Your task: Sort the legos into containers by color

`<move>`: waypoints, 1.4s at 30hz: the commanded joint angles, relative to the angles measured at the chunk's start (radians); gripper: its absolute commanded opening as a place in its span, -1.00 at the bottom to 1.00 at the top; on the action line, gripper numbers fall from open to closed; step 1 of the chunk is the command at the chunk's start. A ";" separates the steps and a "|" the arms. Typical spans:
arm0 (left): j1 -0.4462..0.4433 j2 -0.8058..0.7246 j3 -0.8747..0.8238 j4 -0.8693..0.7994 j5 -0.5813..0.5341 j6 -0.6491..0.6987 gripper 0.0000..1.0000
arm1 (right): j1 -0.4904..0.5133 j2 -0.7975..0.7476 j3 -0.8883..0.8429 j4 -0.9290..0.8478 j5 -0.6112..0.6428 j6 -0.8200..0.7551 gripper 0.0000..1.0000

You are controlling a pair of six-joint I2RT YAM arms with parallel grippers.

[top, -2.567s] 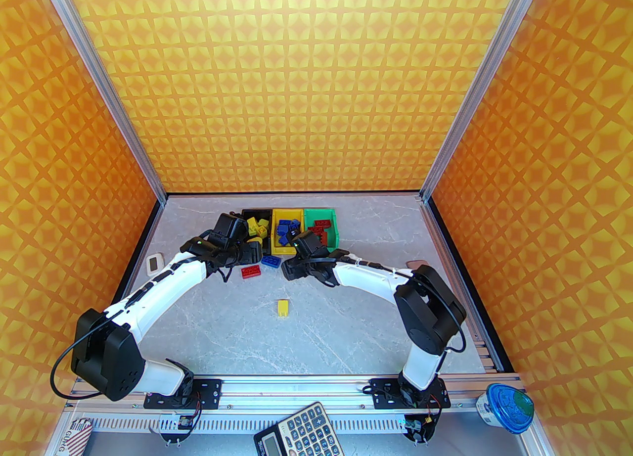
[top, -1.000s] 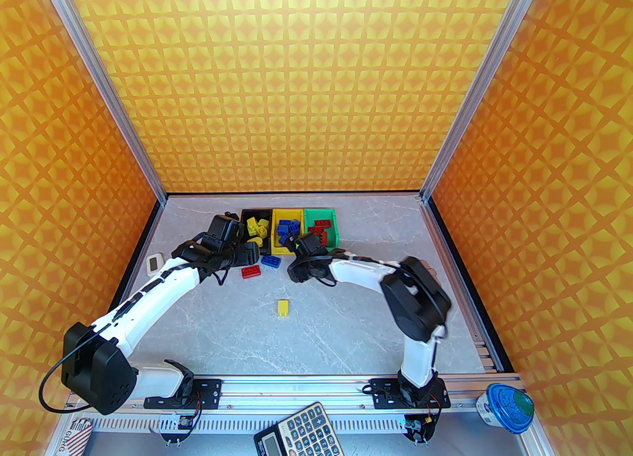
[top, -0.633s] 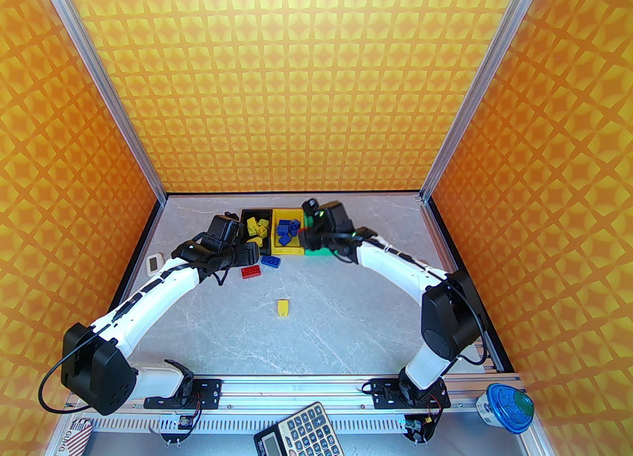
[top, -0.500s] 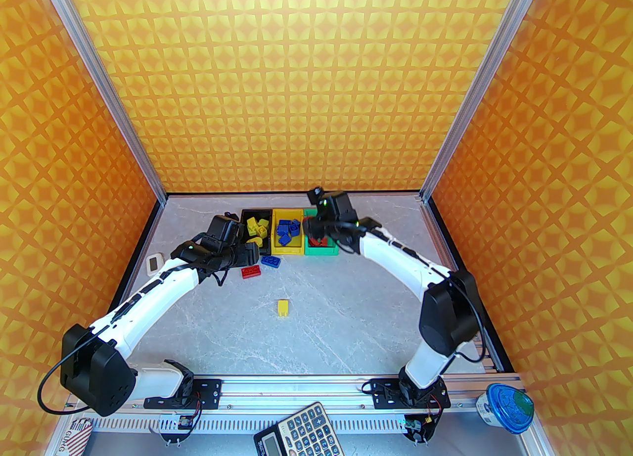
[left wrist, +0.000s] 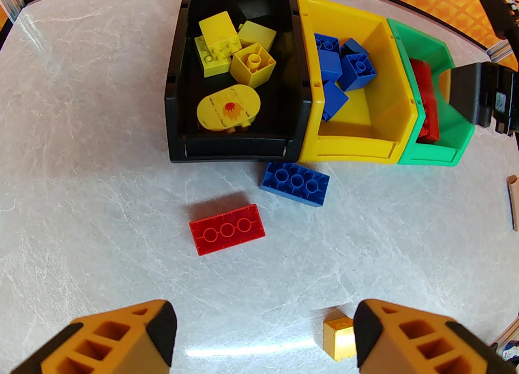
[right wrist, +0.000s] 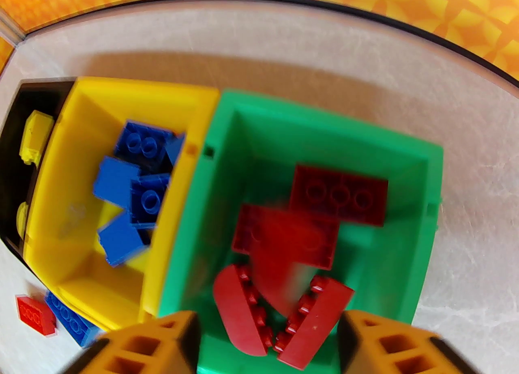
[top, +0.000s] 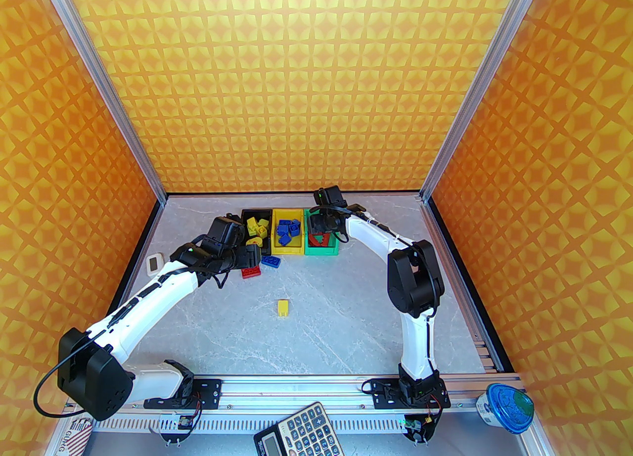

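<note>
Where already sorted, lie by colour: blue legos (left wrist: 357, 70) heaped inside the yellow bin (left wrist: 385, 92), yellow legos (left wrist: 253, 66) in the black bin (left wrist: 174, 92) touching the yellow bin's left wall, red legos (right wrist: 338, 200) in the green bin (right wrist: 227, 185) touching its right wall. Among the yellow, includes one rounded piece (left wrist: 228, 108) printed with a flame mark. Among the red, shows one red shape (right wrist: 279, 275) smeared by blur in the right wrist view, between other red ones tipped on edge.

Leaves three loose on the surface (top: 346, 305): a blue brick (left wrist: 294, 183) just in front of the yellow bin's near left corner, a red brick (left wrist: 227, 229) a little nearer and further left, a small yellow brick (top: 283, 307) well apart on the near side.

Over the green bin, just right of the yellow bin: right jaws, parted to a middling gap, gripping nothing. Near-left of the yellow bin, above the surface beside the red brick: left jaws, spread wide, gripping nothing.

Farther out from the yellow bin: a small white device (top: 154, 262) well to its left, a grey calculator (top: 299, 432) far nearer, past the mounting rail (top: 296, 387), and a blue-lidded cup (top: 509, 407) far off to the near right.
</note>
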 commanded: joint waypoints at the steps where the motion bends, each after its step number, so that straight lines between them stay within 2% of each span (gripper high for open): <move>1: -0.007 -0.014 -0.011 -0.029 -0.010 -0.001 0.53 | 0.003 -0.046 0.007 -0.013 0.019 0.010 0.31; 11: -0.072 -0.021 -0.043 -0.069 -0.010 -0.047 0.54 | 0.003 -0.246 -0.224 0.044 0.009 0.058 0.32; 17: -0.174 -0.040 -0.108 -0.080 -0.011 -0.143 0.54 | 0.003 -0.366 -0.362 0.081 -0.003 0.103 0.33; 20: -0.256 -0.031 -0.146 -0.050 0.000 -0.209 0.54 | 0.003 -0.399 -0.411 0.094 -0.007 0.121 0.33; 26: -0.364 0.059 -0.189 0.054 0.034 -0.293 0.54 | 0.003 -0.428 -0.468 0.097 -0.004 0.135 0.34; 36: -0.403 0.256 -0.116 0.085 0.064 -0.295 0.50 | 0.003 -0.442 -0.497 0.094 -0.005 0.139 0.34; 42: -0.415 0.320 -0.082 0.089 0.070 -0.277 0.45 | 0.003 -0.445 -0.511 0.100 -0.009 0.142 0.33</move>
